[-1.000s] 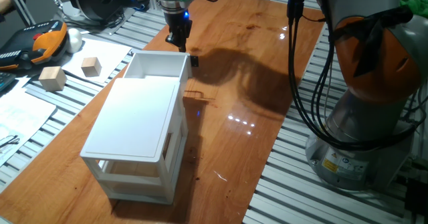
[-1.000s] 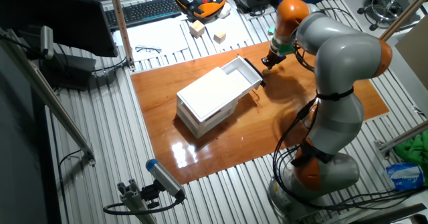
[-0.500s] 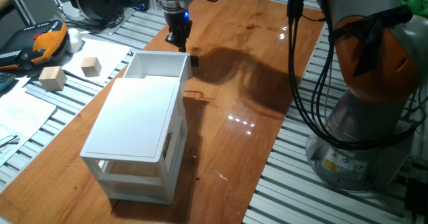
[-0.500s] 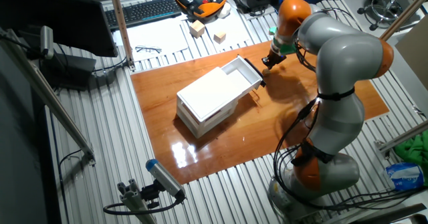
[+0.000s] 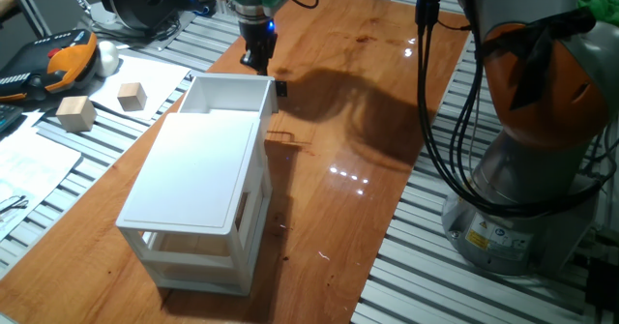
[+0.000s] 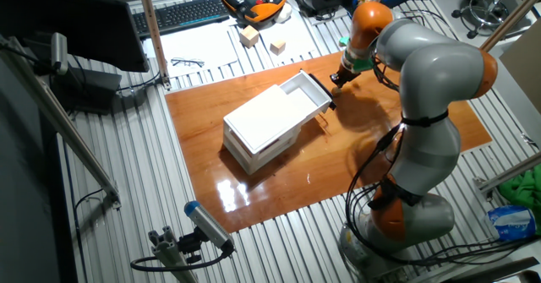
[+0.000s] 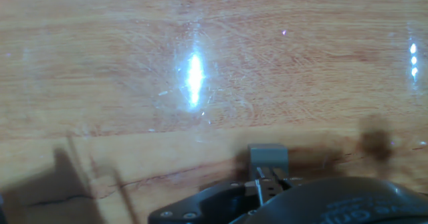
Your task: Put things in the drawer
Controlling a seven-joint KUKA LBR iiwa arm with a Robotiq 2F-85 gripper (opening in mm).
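The drawer stands pulled out from the top of the white cabinet, and I see nothing in it. Its black knob faces the arm. My gripper hangs just beyond the drawer's far corner, low over the wooden board, dark fingers pointing down. The other fixed view has the gripper right beside the drawer. In the hand view the gripper shows its tips pressed together into one grey block over bare wood. The tiny cube shows just below the fingertips in that other fixed view.
Two larger pale wooden blocks lie on paper left of the board. An orange-and-black handset sits beyond them. My arm's base and its cables fill the right side.
The gripper has shifted very slightly downward beside the drawer. Nothing else has moved.
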